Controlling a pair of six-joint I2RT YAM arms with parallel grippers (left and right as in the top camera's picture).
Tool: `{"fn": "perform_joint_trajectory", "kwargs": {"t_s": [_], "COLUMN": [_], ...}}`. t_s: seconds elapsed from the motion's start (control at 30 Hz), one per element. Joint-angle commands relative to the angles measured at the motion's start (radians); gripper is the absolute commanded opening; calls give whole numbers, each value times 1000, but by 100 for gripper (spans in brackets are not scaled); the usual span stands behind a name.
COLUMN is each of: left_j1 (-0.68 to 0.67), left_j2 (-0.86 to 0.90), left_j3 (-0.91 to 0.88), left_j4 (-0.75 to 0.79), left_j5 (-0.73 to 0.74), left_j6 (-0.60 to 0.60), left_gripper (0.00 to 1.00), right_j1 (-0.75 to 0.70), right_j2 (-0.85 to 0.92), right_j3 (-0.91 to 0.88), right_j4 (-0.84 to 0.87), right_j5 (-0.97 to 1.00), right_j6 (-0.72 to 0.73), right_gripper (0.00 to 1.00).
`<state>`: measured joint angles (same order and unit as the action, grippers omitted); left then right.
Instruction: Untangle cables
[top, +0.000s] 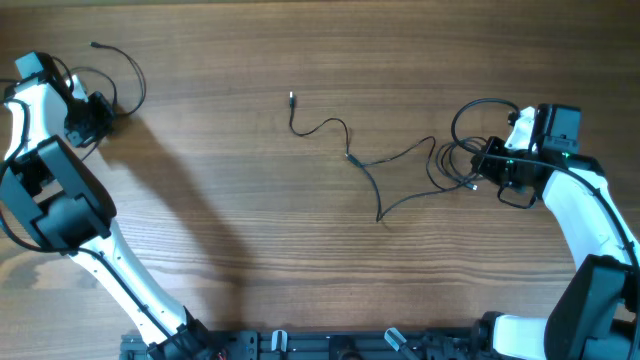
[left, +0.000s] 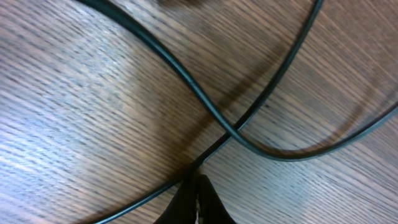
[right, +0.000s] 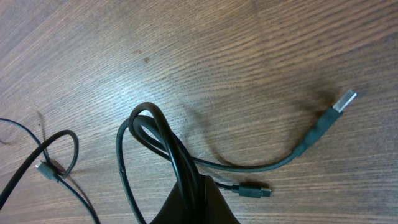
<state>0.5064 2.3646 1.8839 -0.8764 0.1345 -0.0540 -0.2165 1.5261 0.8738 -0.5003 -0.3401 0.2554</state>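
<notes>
Left pincer (left: 196, 186) and right pincer (right: 193, 186) each closed tight on cables (right: 318, 129) between their tips.

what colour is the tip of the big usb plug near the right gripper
The plug tip is silver; the right wrist view shows it best.

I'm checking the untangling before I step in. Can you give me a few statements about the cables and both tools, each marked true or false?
1. The left tool is shut on a thin black cable. True.
2. The right tool hangs open over bare wood. False: it is shut on a looped black cable bundle.
3. A silver-tipped USB plug lies on the brown wooden table. True.
4. In the left wrist view, the cable strands run side by side without meeting. False: two strands cross just ahead of the left tool.
</notes>
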Motion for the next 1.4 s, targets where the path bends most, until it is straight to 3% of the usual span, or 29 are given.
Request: {"fn": "perform_joint_trajectory", "kwargs": {"t_s": [0.0,0.17,0.37,0.57,0.7,1.03,1.37], "left_j1": [32,76,114,115,101,39,-116], "left_j2": [67,86,86,86,85,-72,0], "left_j3": [-6,-6,-6,-2,29,99,97], "left_j4": [32,221,465,648,653,493,337], "left_j5": [-103,-224,-225,-173,-31,10,22], "left_j6": [3,-137,-292,-302,-302,-320,-132], "left_gripper": [4,4,4,4,4,4,4], "right_j1": [7,7,7,7,7,7,7], "right_j2": [8,8,8,8,8,8,8], "right_j3": [3,3,3,3,3,3,3], "right_j4": [9,12,10,9,9,-34,-13], "right_j5": [-15,-15,-16,-19,-27,-26,-26], "right_j6": [-19,-19,-16,10,18,14,5], "right_gripper": [5,5,5,5,5,5,5]}}
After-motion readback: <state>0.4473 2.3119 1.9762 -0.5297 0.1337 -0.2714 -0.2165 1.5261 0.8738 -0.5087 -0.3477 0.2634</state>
